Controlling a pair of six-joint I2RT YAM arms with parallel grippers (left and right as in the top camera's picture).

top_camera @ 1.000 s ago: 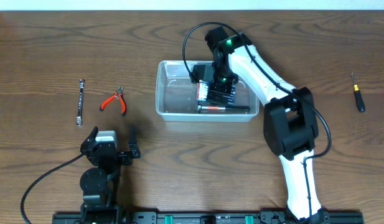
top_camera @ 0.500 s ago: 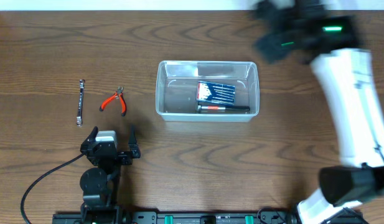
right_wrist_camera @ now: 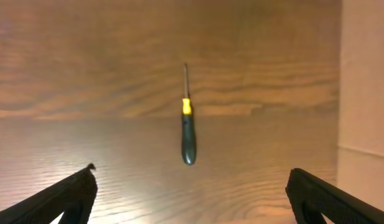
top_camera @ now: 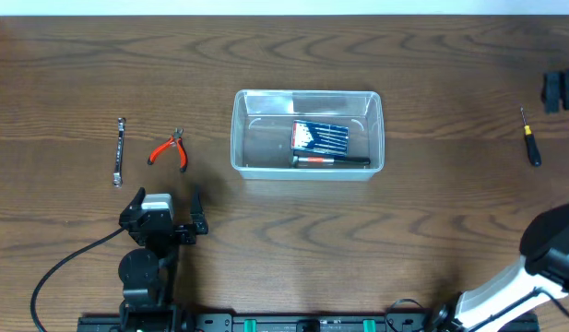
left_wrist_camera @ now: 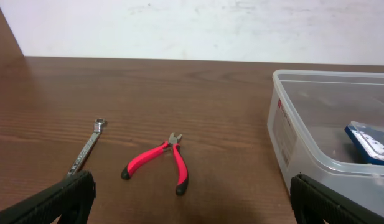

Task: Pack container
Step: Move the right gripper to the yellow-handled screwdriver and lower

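Observation:
The clear plastic container [top_camera: 307, 148] stands mid-table and holds a dark blue box [top_camera: 321, 137] and a red-and-black marker [top_camera: 330, 160]; its corner shows in the left wrist view [left_wrist_camera: 316, 124]. Red-handled pliers [top_camera: 169, 149] [left_wrist_camera: 162, 162] and a small silver wrench [top_camera: 119, 152] [left_wrist_camera: 87, 147] lie to its left. A screwdriver with a black handle and yellow collar [top_camera: 530, 138] [right_wrist_camera: 188, 127] lies far right. My left gripper [top_camera: 164, 221] [left_wrist_camera: 192, 202] is open and empty near the front edge. My right gripper [top_camera: 561, 90] [right_wrist_camera: 192, 199] is open and empty above the screwdriver, at the right edge.
The wooden table's right edge [right_wrist_camera: 340, 124] runs close beside the screwdriver. A white wall [left_wrist_camera: 198, 28] stands behind the table's far edge. The right arm's base link [top_camera: 551, 249] shows at the lower right.
My right arm has swung from inside the container, where it left the dark blue box, out to the far right over the screwdriver. The left arm has not moved.

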